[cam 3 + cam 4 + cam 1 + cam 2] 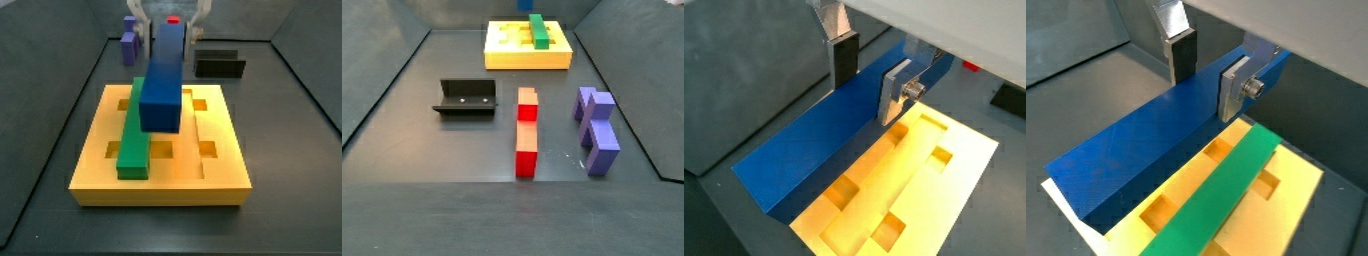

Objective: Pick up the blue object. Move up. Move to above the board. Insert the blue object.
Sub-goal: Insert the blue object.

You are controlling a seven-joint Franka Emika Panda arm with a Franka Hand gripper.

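Note:
My gripper is shut on the blue object, a long royal-blue bar, with one silver finger on each long face near one end. Both wrist views show this grip. In a side view the gripper holds the bar in the air above the board, a yellow-orange slab with rectangular cut-outs. The bar runs lengthwise over the board's middle. A green bar lies in the board next to it, and it also shows in a wrist view.
The black fixture stands on the dark floor away from the board. A red bar lies beside it, and two purple-blue blocks stand further right. Grey walls enclose the floor.

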